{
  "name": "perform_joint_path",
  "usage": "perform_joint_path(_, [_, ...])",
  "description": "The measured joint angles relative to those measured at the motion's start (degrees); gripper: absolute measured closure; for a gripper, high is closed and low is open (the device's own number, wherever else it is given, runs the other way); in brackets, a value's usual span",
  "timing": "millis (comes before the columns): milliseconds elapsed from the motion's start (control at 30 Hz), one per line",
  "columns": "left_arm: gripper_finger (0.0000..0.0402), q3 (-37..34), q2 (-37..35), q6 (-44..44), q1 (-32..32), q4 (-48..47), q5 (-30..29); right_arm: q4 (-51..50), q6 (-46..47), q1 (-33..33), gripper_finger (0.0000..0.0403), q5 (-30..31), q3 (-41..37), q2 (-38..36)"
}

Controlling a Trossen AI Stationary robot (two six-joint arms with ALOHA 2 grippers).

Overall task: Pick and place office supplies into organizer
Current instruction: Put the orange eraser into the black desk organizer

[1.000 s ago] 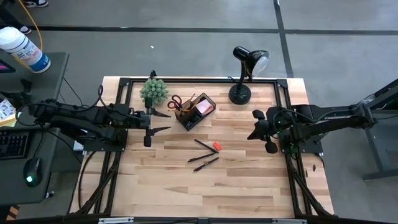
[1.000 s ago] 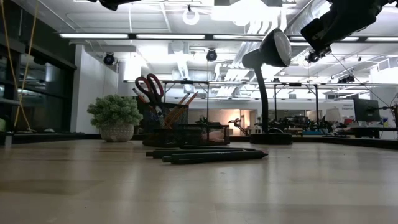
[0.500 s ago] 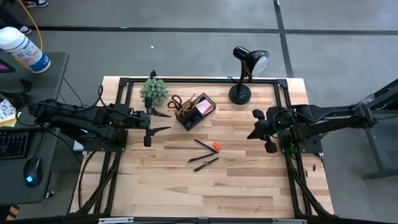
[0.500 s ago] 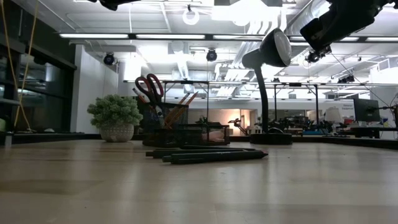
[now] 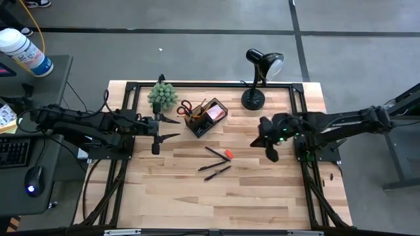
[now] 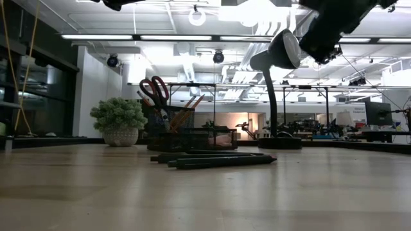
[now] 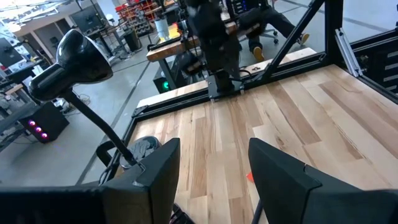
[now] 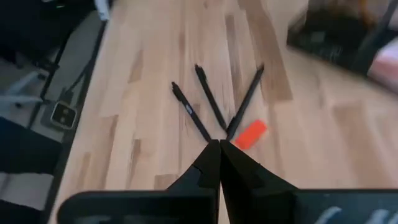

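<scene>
- Right gripper: fingers shut, empty; should open before descending on the eraser or pens
- Left gripper: fingers apart, empty, beside organizer

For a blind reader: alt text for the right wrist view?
The right gripper, shut, hovers over a wooden table above three black pens and a small red eraser. The organizer is blurred beyond.

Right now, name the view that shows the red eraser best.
The right wrist view: the red eraser lies unblocked on the wood beside the three black pens. The high view shows it as a speck; the left wrist view catches only a sliver; the low view hides it.
</scene>
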Motion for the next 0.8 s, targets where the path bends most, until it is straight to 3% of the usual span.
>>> perform_joint_path(267, [0.0222, 0.0, 0.0, -0.01, 0.0, 0.02, 0.0, 0.49, 17.81, 1.28, 0.0368, 1.32, 6.35, 14.57])
perform_joint_path(467, [0.0222, 0.0, 0.0, 0.0, 0.0, 0.02, 0.0, 2.5, 19.16, 1.73, 0.0353, 5.5, 14.82, 22.91])
perform_joint_path(600, [0.0222, 0.0, 0.0, 1.88, -0.02, 0.02, 0.0, 2.31, 20.68, 1.73, 0.0354, 3.51, 20.84, 28.31])
perform_joint_path(800, [0.0222, 0.0, 0.0, 1.97, -0.01, 0.02, 0.0, -8.74, 24.05, 2.39, 0.033, 6.62, 30.79, 37.78])
